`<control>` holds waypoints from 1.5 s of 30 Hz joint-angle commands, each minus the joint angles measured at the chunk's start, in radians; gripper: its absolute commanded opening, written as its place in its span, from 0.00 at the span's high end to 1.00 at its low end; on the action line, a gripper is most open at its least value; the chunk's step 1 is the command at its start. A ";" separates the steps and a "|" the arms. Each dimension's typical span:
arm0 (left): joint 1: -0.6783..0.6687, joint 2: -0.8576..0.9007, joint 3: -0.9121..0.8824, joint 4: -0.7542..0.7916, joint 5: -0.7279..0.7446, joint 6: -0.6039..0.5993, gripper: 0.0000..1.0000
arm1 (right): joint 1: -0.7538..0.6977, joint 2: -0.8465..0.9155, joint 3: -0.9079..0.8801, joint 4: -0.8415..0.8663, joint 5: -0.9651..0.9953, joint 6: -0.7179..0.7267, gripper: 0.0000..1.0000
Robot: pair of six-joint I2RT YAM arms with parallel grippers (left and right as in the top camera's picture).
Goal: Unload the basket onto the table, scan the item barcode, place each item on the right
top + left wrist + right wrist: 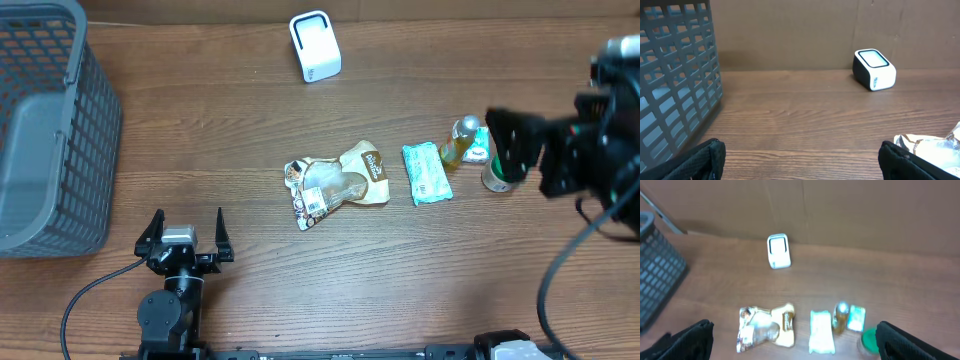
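Nearest the base, the left hand [188,222] sits low over the tabletop [300,290], fingers spread wide and empty; further out lies a row of items: a crumpled snack packet [335,182], a teal wipes pack [427,173], a small bottle [460,142], a green-capped container [492,180]; the right hand [502,148], raised above the row's right end, is likewise spread, holding nothing; farthest back stands the white scanner [315,46]; a grey basket [100,150] sits at far left.
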 commanded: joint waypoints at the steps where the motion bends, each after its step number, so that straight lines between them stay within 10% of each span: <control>1: -0.006 -0.007 -0.003 -0.002 0.016 0.015 0.00 | -0.004 -0.045 0.001 -0.050 0.003 0.003 0.00; 34: -0.006 -0.007 -0.003 -0.002 0.016 0.015 0.00 | -0.004 -0.233 -0.027 -0.162 -0.008 0.002 0.00; 45: -0.006 -0.007 -0.003 -0.002 0.016 0.015 0.00 | -0.004 -0.482 -0.532 0.024 -0.008 -0.001 0.00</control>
